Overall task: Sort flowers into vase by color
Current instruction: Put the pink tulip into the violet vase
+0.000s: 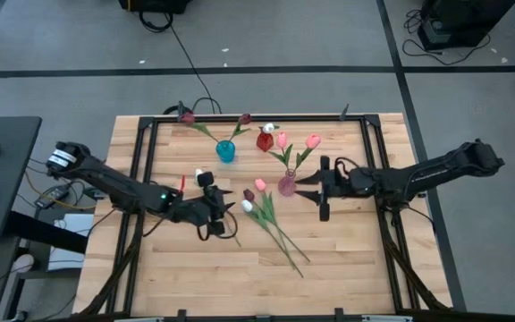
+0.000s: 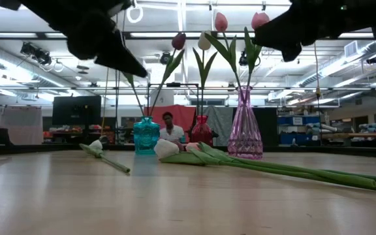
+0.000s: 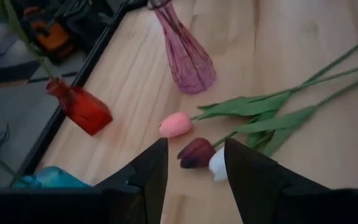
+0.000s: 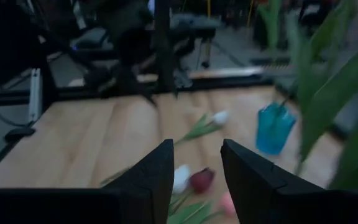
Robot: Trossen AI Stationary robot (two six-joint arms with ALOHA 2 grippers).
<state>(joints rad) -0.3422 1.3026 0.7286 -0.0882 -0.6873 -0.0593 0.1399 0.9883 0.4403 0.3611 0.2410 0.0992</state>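
Three tulips lie on the table with their heads together: pink (image 3: 176,124), maroon (image 3: 196,152) and white (image 3: 217,165). Their stems (image 1: 284,240) run toward the near right. A fourth tulip, white (image 1: 199,173), lies apart to the left. The blue vase (image 1: 226,150) holds two maroon tulips, the red vase (image 1: 265,140) a white one, and the pink vase (image 1: 287,184) two pink ones. My left gripper (image 3: 194,186) is open, hovering just left of the three heads, its fingers toward the maroon one. My right gripper (image 1: 318,189) is open, in the air right of the pink vase.
A dark frame (image 1: 150,161) borders the table's left, far and right sides. The three vases stand close together in the far middle. Bare wood (image 1: 195,277) spreads across the near half. A person (image 2: 169,127) sits in the room beyond the table.
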